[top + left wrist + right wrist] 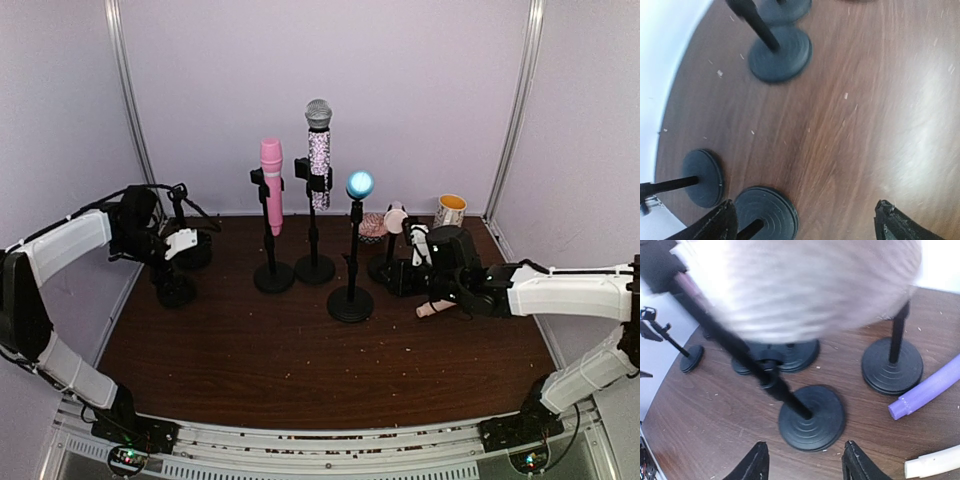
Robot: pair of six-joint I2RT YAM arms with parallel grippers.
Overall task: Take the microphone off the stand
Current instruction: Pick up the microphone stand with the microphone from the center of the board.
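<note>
The left gripper (807, 227) is spread wide and empty, with only its fingertips shown. The right gripper (807, 466) is parted, and nothing is held. Just ahead of it and above, a white microphone (805, 285) is blurred and cut off, its seat on the stand (811, 417) hidden.

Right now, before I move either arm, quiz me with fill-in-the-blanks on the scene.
In the top view, the pink microphone stands to the ___ of the glitter microphone. The ball-headed microphone is ___ on top. The left gripper is ___, holding nothing. In the right wrist view, a white tube lies beside a ___ tube.
Missing: left; blue; open; purple.
</note>
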